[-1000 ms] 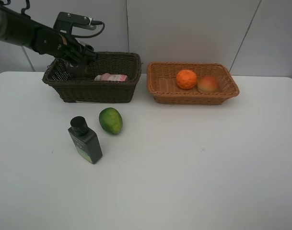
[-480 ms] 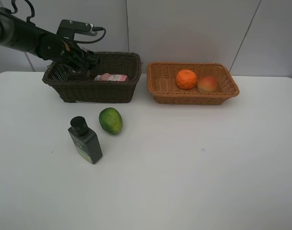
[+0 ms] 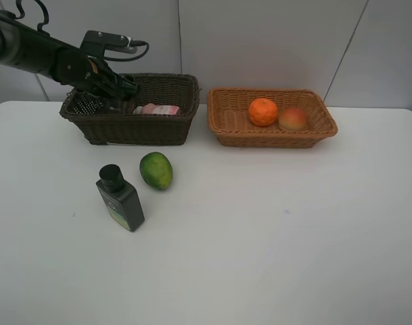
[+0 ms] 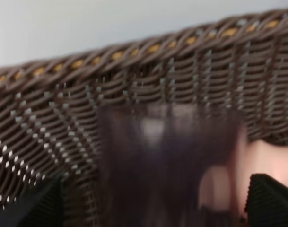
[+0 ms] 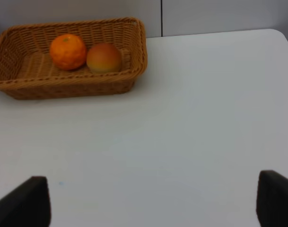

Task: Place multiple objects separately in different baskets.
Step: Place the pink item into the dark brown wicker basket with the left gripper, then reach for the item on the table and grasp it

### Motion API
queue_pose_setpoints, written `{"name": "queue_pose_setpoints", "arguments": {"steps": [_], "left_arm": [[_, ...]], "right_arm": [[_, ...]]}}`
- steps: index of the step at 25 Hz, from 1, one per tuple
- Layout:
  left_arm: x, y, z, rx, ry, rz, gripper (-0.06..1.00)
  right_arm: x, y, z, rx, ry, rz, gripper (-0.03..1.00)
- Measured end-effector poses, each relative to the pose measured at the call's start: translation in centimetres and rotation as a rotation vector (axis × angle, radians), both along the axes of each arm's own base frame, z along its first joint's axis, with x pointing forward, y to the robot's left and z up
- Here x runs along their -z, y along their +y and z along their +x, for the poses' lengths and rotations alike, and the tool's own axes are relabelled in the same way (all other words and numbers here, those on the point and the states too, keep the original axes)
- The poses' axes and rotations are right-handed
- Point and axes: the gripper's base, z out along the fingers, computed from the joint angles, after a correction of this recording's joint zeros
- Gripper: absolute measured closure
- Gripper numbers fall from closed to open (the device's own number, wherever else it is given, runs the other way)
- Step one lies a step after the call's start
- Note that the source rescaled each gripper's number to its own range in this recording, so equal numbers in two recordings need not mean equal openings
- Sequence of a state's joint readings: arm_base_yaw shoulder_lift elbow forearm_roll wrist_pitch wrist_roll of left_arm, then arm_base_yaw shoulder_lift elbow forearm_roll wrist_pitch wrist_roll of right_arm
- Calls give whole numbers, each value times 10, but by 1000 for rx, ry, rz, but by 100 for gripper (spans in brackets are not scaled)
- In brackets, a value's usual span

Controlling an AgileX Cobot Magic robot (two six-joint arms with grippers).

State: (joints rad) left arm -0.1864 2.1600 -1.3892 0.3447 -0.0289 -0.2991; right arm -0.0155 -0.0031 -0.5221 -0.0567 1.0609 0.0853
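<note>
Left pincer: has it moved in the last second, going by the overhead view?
Yes. The left pincer has dipped slightly deeper into the dark brown basket's left end.

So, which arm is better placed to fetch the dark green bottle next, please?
Probably left: the left gripper is at the dark brown basket behind the dark green bottle; the right gripper faces the tan basket.

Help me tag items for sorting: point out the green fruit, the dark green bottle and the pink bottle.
green fruit [image 3: 156, 170], exterior high view, middle of its skin.
dark green bottle [image 3: 124, 206], exterior high view, front of its body.
pink bottle [image 3: 158, 109], exterior high view, its pink body.
</note>
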Motion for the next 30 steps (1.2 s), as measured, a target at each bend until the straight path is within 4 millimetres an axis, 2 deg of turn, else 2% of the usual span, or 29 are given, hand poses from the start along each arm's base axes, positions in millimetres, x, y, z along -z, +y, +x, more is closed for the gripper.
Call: {"name": "queue_pose_setpoints", "arguments": {"steps": [5, 8, 17, 20, 24, 27, 30], "left_arm": [[-15, 2, -3, -25, 6, -4, -5], [-32, 3, -8, -48, 18, 4, -5], [-109, 0, -40, 24, 11, 118, -5], [-122, -3, -52, 73, 51, 145, -5], [-124, -7, -70, 224, 194, 240, -5], [-120, -9, -85, 401, 361, 307, -5], [-129, -14, -98, 603, 462, 343, -5]], "right_arm": [[0, 0, 0, 0, 0, 0, 9], [0, 0, 0, 0, 0, 0, 9], [0, 0, 0, 0, 0, 0, 9], [0, 0, 0, 0, 0, 0, 9], [0, 0, 0, 0, 0, 0, 9], [0, 0, 0, 0, 0, 0, 9], [0, 0, 0, 0, 0, 0, 9]]}}
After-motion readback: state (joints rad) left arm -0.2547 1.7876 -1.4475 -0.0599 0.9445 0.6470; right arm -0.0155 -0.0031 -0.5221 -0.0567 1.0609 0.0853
